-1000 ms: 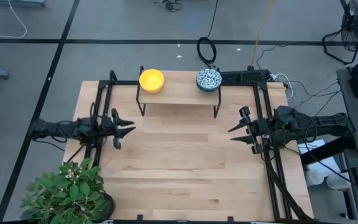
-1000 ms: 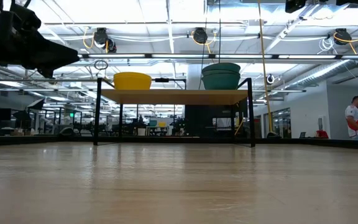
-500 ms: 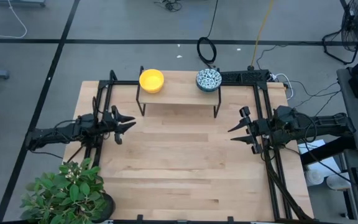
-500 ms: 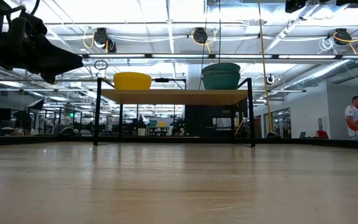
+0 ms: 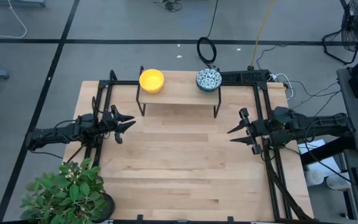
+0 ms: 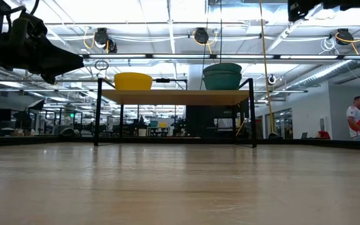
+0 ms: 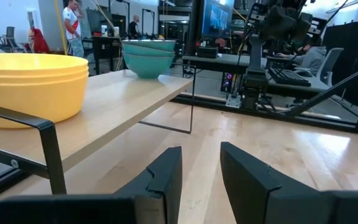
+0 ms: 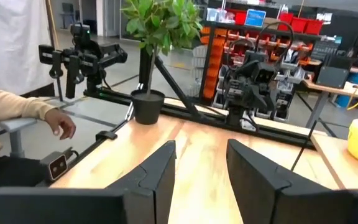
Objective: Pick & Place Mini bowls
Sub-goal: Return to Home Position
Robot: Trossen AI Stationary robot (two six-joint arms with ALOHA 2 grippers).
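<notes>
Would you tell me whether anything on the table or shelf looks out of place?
Nothing stands out. The yellow bowls and patterned bowls sit in two neat stacks on the shelf; the left gripper and right gripper hang open and empty at the table sides.

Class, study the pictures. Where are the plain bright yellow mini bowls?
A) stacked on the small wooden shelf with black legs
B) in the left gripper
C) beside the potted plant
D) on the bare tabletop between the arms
A: the yellow mini bowls sit stacked on the wooden shelf, apart from the patterned blue-green bowls; the left gripper and right gripper are open and empty.
</notes>
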